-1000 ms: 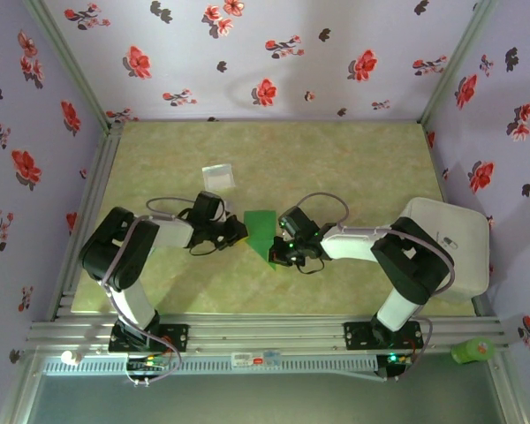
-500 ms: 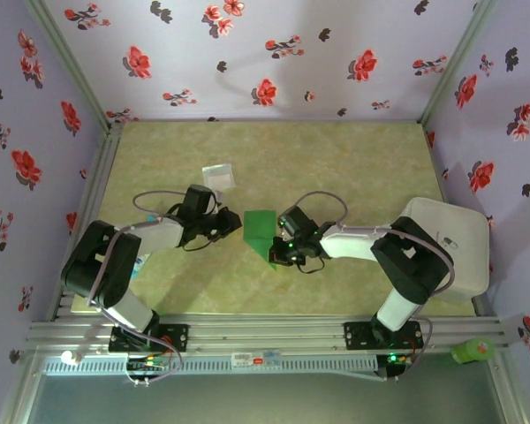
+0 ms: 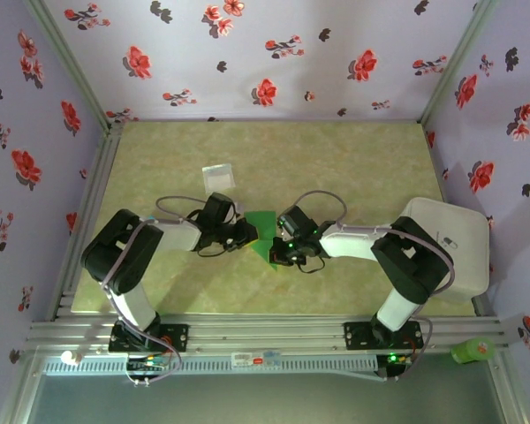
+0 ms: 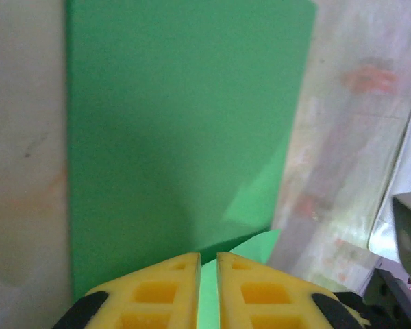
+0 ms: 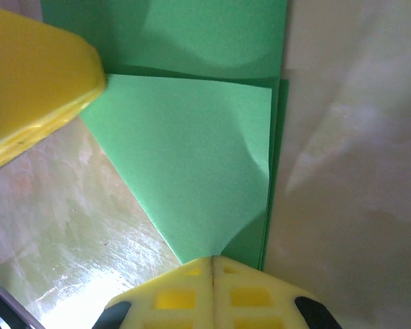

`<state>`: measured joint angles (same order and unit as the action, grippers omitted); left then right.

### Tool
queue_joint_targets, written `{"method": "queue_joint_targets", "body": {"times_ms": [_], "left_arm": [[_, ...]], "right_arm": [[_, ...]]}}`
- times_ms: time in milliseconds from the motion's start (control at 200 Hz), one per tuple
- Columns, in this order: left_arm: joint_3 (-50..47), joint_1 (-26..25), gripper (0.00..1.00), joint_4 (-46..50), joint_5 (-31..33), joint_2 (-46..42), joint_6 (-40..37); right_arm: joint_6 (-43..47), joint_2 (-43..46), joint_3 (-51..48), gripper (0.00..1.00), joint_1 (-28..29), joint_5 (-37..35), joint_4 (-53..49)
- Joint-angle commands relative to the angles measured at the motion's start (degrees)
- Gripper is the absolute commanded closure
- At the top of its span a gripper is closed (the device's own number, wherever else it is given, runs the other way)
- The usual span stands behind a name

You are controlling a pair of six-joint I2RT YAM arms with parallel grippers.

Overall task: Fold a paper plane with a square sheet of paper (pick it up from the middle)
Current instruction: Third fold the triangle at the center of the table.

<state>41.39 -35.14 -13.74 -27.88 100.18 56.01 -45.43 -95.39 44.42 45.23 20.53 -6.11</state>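
Paper [image 3: 263, 226], green and partly folded, lies flat mid-table between both grippers. Left gripper [image 3: 246, 235] sits at its 9 o'clock edge, jaws a narrow slit apart. Right gripper [image 3: 277, 257] is at its 5 o'clock corner, jaws fully closed by the folded flap's point.

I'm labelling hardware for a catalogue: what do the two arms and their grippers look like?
Both arms, left arm and right arm, have white links, black joints and looping black cables. The left gripper and right gripper have yellow fingers with rectangular pockets.
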Motion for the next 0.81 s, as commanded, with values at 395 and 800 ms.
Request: {"method": "queue_joint_targets", "body": {"times_ms": [395,800], "left_arm": [[-2.74,-0.04,0.88,2.50,2.08,1.16,-0.35],[-2.54,0.06,0.89,3.55,2.49,0.98,-1.24]], "right_arm": [[-1.28,-1.45,5.44,0.95,-0.24,7.94,4.88],[-2.77,-9.14,4.22,0.96,-0.59,5.88,6.73]]}}
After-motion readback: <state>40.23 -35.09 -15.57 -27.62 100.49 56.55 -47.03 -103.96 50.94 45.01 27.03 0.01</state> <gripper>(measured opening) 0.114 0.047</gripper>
